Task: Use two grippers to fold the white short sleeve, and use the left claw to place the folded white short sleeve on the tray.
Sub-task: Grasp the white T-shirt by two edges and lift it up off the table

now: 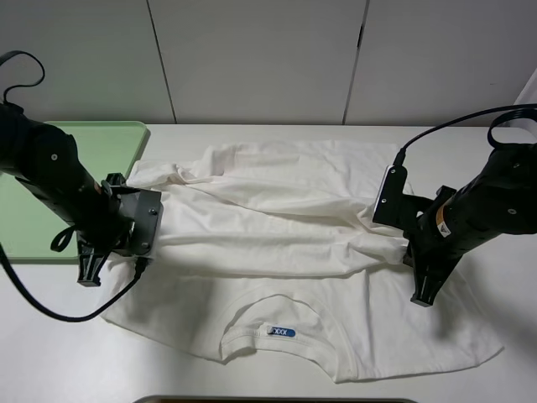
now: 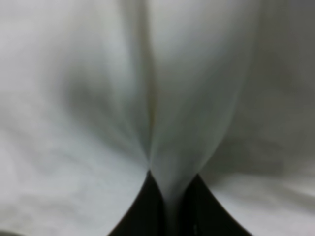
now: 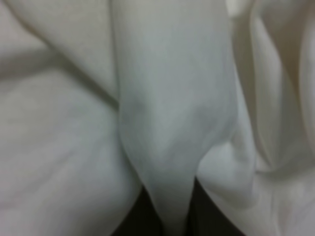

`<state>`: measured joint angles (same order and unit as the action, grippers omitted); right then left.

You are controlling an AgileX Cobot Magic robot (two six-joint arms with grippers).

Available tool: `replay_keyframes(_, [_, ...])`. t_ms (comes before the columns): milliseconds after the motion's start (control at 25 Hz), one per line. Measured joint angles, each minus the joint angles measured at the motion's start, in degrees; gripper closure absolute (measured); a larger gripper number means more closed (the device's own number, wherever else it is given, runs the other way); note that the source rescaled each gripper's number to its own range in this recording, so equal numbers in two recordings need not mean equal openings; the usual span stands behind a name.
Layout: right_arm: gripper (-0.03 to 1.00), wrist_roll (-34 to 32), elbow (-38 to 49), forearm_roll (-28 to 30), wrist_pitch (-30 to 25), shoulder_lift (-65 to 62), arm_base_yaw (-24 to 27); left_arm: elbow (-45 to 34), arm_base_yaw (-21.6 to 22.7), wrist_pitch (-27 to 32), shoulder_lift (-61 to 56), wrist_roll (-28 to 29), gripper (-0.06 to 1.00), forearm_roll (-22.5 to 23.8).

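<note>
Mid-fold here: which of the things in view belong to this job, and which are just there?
Belongs to the job:
white short sleeve
tray
left gripper and right gripper, each pinching the white short sleeve

Just there:
table
wall panels
dark edge at the bottom of the high view, too little showing to identify

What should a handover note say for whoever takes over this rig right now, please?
Left black gripper: shut on the large white cotton T-shirt's left edge.
Right black gripper: shut on its right edge.
Shirt: rumpled on table, collar toward camera, off the flat pale green plastic tray at rear left.
Done: both grips.
Left: finish the fold; left gripper places shirt on tray.
</note>
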<state>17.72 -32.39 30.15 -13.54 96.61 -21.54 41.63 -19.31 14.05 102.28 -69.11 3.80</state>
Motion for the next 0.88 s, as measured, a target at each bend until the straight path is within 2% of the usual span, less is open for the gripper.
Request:
replay_keyframes(240, [0.97, -0.27, 0.00, 0.13, -0.04, 0.00, 0.00, 0.00, 0.00, -2.25, -0.11, 7.86, 0.94, 0.01])
replay_keyframes(480, [0.97, -0.99, -1.18, 3.51, -3.47, -2.43, 0.00, 0.00, 0.00, -5.98, -4.46, 9.90, 0.94, 0.06])
replay_keyframes(760, [0.97, -8.83, -5.83, 10.15, -9.02, -13.46, 0.00, 0.00, 0.00, -10.23, -13.17, 13.25, 0.94, 0.06])
replay_keyframes(880, [0.97, -11.27, -7.03, 15.30, -12.85, -20.75, 0.00, -0.05, 0.00, -12.64, -19.56, 16.32, 0.94, 0.06])
